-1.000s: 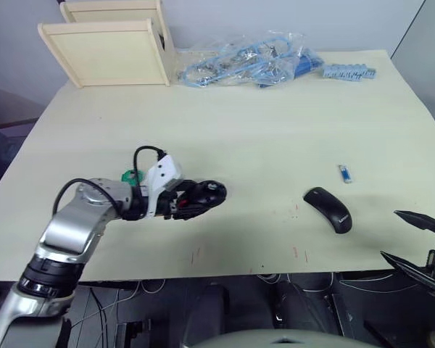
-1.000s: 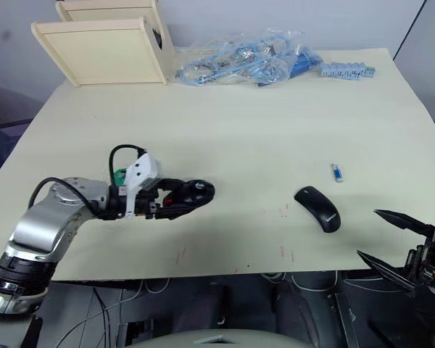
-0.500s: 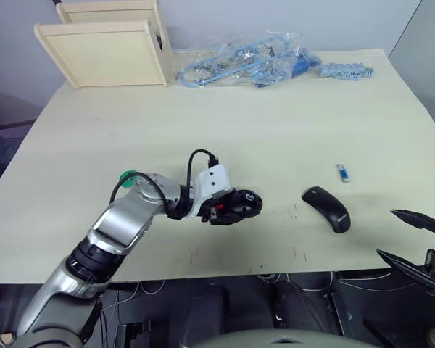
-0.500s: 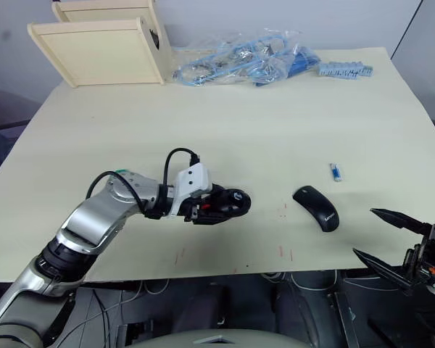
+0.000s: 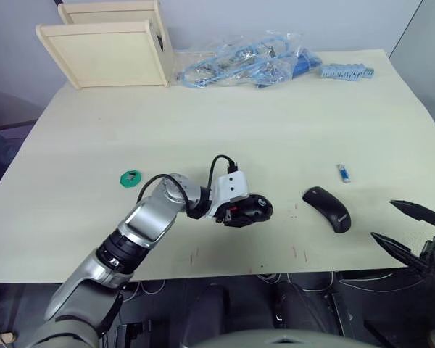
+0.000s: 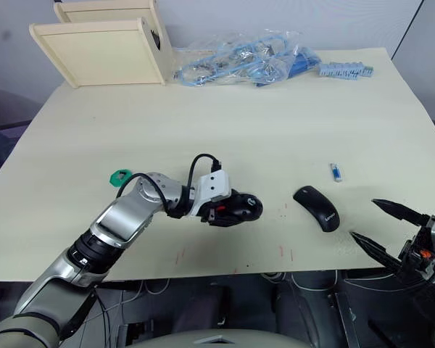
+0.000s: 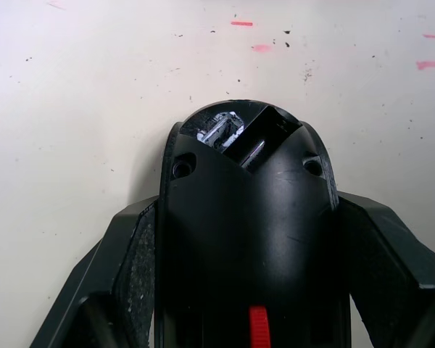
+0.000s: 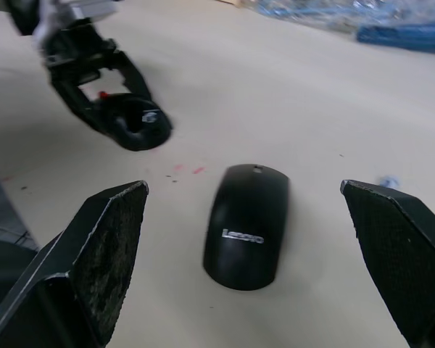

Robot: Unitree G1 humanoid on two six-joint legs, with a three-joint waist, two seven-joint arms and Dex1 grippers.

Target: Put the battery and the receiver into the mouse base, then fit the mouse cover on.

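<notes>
The right gripper [image 6: 391,233] hangs with fingers apart at the tabletop's [image 5: 275,130] right edge. Just beyond lies the mouse cover [image 5: 328,209], the battery [image 5: 345,172] farther back. The left gripper [image 5: 248,211], clamped on the mouse base [image 5: 251,210], has carried it rightward toward them, leaving the green disc [image 5: 130,177] behind, so loading can begin.

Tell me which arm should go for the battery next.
Right. The left gripper is shut on the mouse base near the table's middle. The right gripper is open and holds nothing, at the table's right edge, the side where the battery lies, beyond the mouse cover.
</notes>
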